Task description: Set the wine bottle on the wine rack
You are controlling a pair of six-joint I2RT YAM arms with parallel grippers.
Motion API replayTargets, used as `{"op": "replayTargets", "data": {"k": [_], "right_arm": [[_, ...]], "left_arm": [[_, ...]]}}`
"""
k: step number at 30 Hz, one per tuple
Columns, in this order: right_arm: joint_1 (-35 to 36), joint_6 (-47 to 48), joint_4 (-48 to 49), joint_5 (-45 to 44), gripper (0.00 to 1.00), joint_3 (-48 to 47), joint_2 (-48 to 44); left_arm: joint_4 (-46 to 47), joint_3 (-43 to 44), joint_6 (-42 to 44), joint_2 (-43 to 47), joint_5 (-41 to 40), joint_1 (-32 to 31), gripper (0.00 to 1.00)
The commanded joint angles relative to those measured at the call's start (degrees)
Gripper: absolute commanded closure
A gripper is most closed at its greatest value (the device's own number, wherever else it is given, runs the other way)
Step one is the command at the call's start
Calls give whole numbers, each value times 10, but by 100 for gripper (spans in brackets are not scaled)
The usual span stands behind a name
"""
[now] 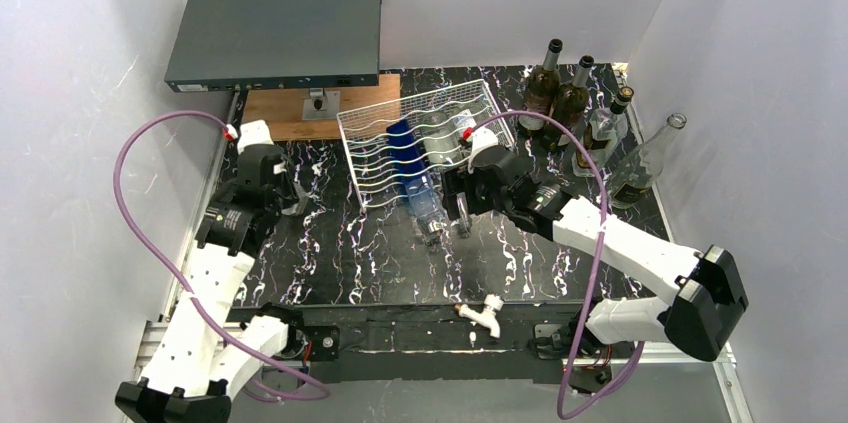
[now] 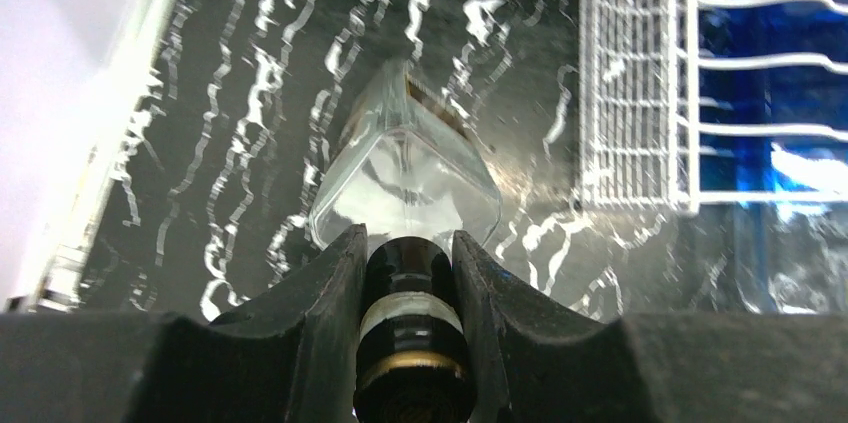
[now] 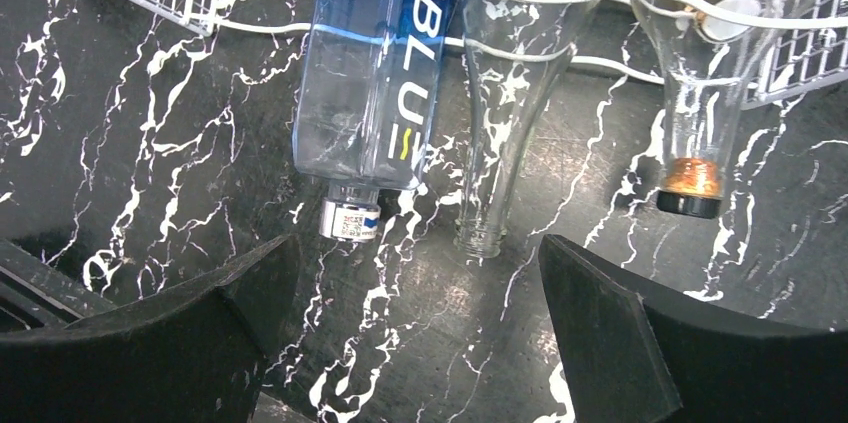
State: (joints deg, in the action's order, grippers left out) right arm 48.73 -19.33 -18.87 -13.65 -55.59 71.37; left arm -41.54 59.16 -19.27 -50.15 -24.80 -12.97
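Where writing can be read, it is on the blue bottle [image 3: 375, 73] laid in the wine rack [image 1: 420, 138]: the large white letters "BLU" are seen along its side, with a smaller line beside them cut off at the frame edge and not made out. Its silver cap [image 3: 350, 220] is pointed out past the front wire of the rack, over the black, white-veined surface [image 1: 370, 253]. Next to it in the rack an uncapped clear bottle [image 3: 500, 123] is laid. Beyond that is a third bottle [image 3: 690, 113] with a dark cap and a little amber liquid gathered in its neck. The right tool [image 3: 418, 248] is held just in front of these necks with its jaws spread wide and nothing between them. The wine bottle [image 2: 405, 168], of clear angular glass with no label showing, is gripped at its dark, gold-banded neck by the left tool [image 2: 405, 243], the jaws being closed tight on it. It is kept over the left part of the surface, apart from the rack's left end. Whether its body is touching the surface cannot be told. Two dark bottles [image 1: 545, 93] are stood upright to the right of the rack's right end.
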Motion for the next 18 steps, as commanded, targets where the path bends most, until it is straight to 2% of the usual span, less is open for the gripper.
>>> {"op": "replayTargets", "data": {"k": [1, 9, 18], "right_arm": [[-3, -12, 37, 19, 2, -29, 15], [-3, -18, 47, 33, 2, -24, 31], [-2, -22, 52, 55, 2, -15, 43]], "left_arm": [[-74, -26, -86, 4, 49, -47, 100], [-99, -64, -153, 15, 71, -109, 100], [-76, -106, -247, 12, 101, -177, 100]]}}
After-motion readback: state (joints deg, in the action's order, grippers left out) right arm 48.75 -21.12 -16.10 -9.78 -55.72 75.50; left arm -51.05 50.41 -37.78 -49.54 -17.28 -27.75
